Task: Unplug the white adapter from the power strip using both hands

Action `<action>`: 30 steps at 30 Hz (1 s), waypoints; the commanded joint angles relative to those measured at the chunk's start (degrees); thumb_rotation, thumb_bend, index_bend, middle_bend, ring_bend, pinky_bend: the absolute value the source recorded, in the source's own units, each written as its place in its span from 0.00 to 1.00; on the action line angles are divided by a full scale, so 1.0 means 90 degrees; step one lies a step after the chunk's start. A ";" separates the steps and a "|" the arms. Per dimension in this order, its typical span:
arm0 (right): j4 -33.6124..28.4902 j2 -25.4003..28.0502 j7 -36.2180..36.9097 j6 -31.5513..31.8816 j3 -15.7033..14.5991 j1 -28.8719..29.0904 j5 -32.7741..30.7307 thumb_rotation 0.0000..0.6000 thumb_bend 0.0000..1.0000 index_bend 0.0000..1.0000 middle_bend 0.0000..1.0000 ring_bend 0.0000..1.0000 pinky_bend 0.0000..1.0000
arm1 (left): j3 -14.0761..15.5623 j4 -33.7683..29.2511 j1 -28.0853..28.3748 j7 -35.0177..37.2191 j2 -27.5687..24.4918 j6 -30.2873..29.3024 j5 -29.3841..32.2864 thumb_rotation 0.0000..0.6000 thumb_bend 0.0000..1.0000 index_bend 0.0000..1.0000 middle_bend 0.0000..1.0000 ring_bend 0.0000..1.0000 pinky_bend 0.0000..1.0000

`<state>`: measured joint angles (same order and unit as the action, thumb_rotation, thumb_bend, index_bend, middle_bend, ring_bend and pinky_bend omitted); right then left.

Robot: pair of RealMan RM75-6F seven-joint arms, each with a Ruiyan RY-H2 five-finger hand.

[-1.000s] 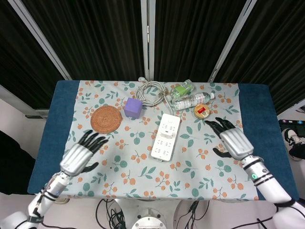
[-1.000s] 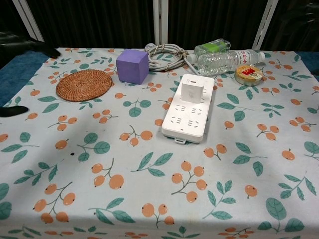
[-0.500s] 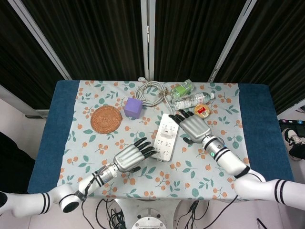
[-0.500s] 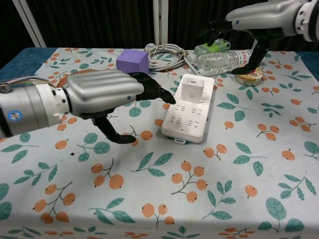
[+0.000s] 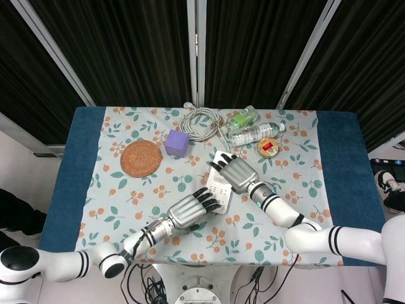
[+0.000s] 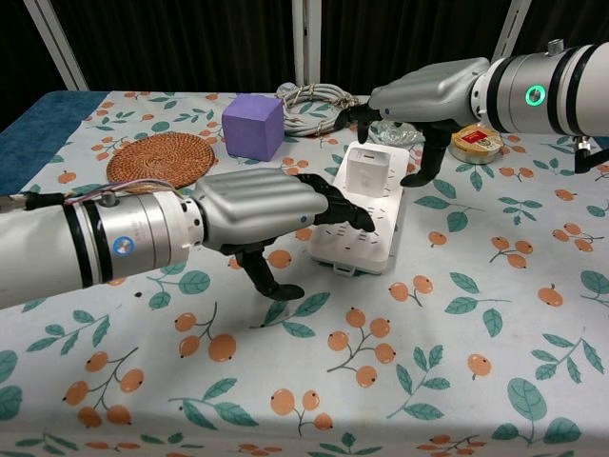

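We took the power strip [image 6: 366, 215] as our landmark: it lay on the floral tablecloth [image 6: 457, 314] with its long axis running away from the robot, leaning slightly to its right at the far end. The left hand [image 6: 262, 214] reached in over the strip's near-left edge, fingers extended onto or just above the near sockets, holding nothing that we could see; whether it already pressed down we could not tell. The right hand [image 6: 423, 95] hovered over the strip's far end, fingers spread and thumb down on the strip's right side, also holding nothing. The white adapter [image 6: 366, 173] stood upright, plugged into the far half of the strip, just below and slightly nearer than the right hand. We judged the right hand closer to the adapter, so it would pull while the left pinned the strip.
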<state>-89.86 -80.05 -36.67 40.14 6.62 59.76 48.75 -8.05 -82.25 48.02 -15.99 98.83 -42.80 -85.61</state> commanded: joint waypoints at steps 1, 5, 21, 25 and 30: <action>0.0230 -0.0214 0.0051 0.0055 -0.0050 0.0088 0.0107 1.00 0.24 0.05 0.19 0.06 0.24 | 0.0049 0.0105 0.0059 0.0119 0.0076 -0.0020 0.0051 1.00 0.28 0.13 0.14 0.06 0.01; 0.0546 -0.0466 0.0192 0.0008 -0.0073 0.0162 0.0225 1.00 0.26 0.08 0.21 0.06 0.24 | 0.0106 0.0211 0.0098 0.0269 0.0130 -0.0070 0.0075 1.00 0.28 0.13 0.14 0.06 0.01; 0.1385 -0.1002 0.0781 0.0076 -0.0211 0.0108 0.0960 1.00 0.31 0.30 0.33 0.16 0.31 | 0.0278 0.0438 0.0236 0.0671 0.0230 -0.0261 0.0057 1.00 0.28 0.13 0.14 0.06 0.01; 0.1438 -0.1006 0.0848 0.0098 -0.0228 0.0083 0.1087 1.00 0.32 0.31 0.34 0.16 0.32 | 0.0312 0.0480 0.0256 0.0763 0.0236 -0.0280 0.0080 1.00 0.28 0.13 0.14 0.06 0.01; 0.1468 -0.1014 0.0886 0.0101 -0.0239 0.0060 0.1152 1.00 0.33 0.35 0.36 0.20 0.34 | 0.0322 0.0547 0.0286 0.0866 0.0251 -0.0282 0.0130 1.00 0.28 0.13 0.14 0.06 0.01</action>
<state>-76.65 -89.16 -28.71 41.06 4.47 60.31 59.13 -5.16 -77.39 50.54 -8.25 101.07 -45.32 -84.49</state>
